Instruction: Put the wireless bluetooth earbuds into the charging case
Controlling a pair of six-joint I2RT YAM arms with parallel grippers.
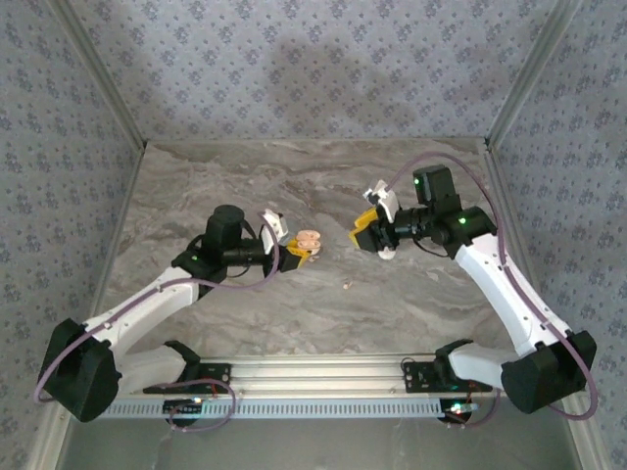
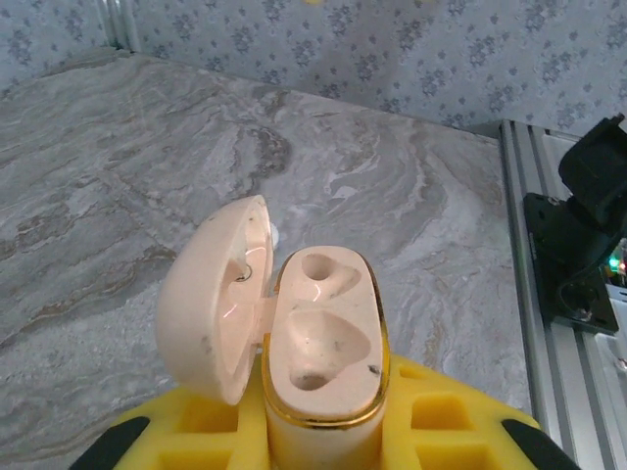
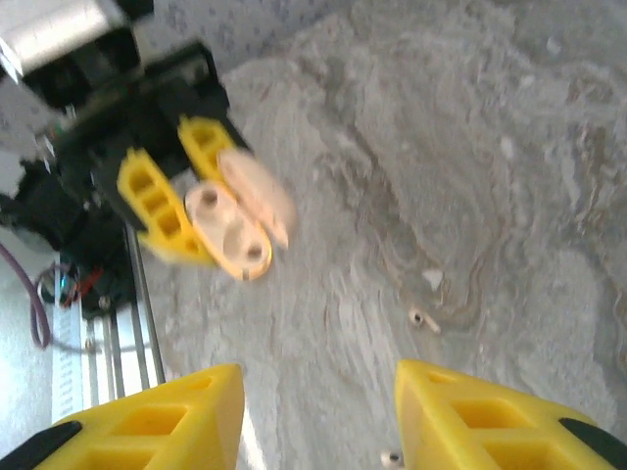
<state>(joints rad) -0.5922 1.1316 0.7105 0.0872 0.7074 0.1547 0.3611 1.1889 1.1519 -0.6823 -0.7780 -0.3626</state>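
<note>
Mid-table, left claw [image 1: 293, 253] pinches the charging case [image 2: 323, 343], sockets up, long axis outward; right claw [image 3: 315, 380] gapes empty.

Marbled table [image 1: 245, 176]; pale specks, possibly earbuds [image 3: 418, 318].

A grey marbled table [image 1: 245, 186] with pale veins fills the floor of the cell. Three walls enclose it, back [image 1: 313, 69], left [image 1: 59, 196] and right [image 1: 578, 215], all in blue-grey floral wallpaper. Metal posts [image 1: 103, 73] mark the back corners. A ribbed aluminium rail [image 1: 313, 377] runs along the near edge. The light is soft and even.
</note>
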